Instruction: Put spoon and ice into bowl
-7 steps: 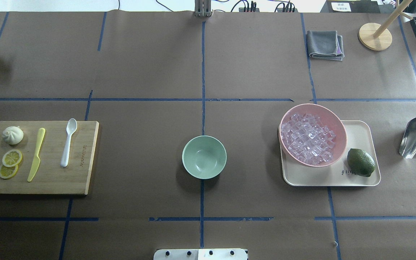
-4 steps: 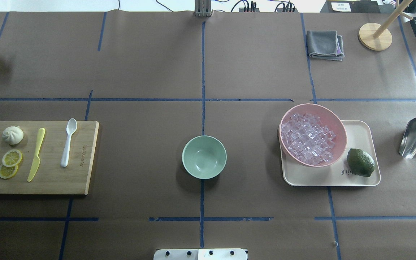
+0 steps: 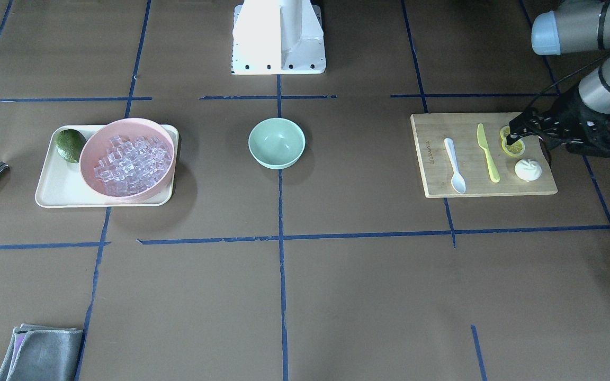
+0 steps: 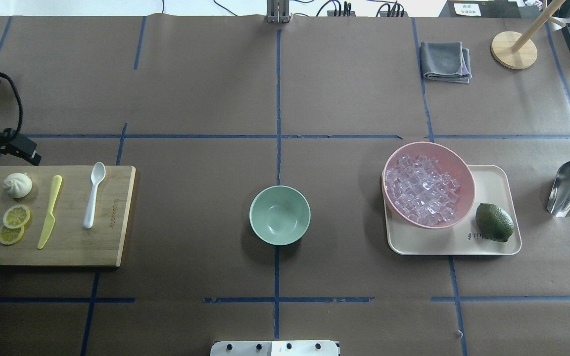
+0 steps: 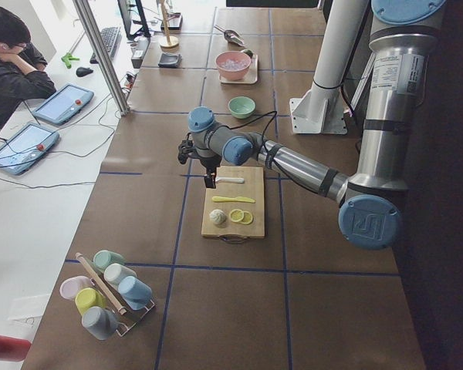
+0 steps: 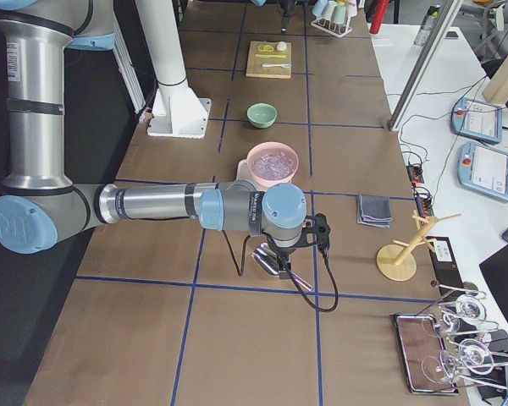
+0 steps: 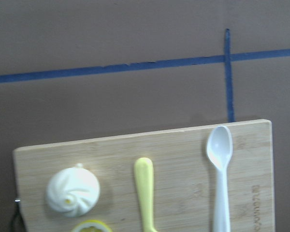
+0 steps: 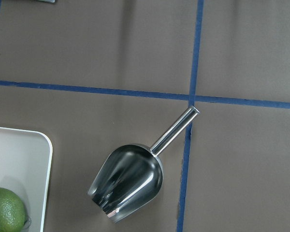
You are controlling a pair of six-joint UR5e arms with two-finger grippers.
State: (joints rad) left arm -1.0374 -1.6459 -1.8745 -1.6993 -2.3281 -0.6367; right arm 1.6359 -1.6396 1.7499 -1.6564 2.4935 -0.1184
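The left arm (image 3: 599, 87) hangs its jaws above the far outer corner of the cutting board (image 4: 117, 242); they stand wide open. The spoon (image 4: 93, 195) lies flat on that board, inward of the jaws and past the yellow-green knife (image 4: 50, 212), oval end toward them (handle toward the robot). The bowl (image 4: 279, 215) sits farther inward on the worktop (image 4: 191, 99), well apart from both jaws. The right arm (image 6: 152, 205) holds its jaws over a metal scoop (image 8: 128, 181), their gap impossible to judge; the ice (image 4: 421, 188) fills the pink bowl (image 4: 458, 163) on a tray (image 4: 493, 247) inward of them
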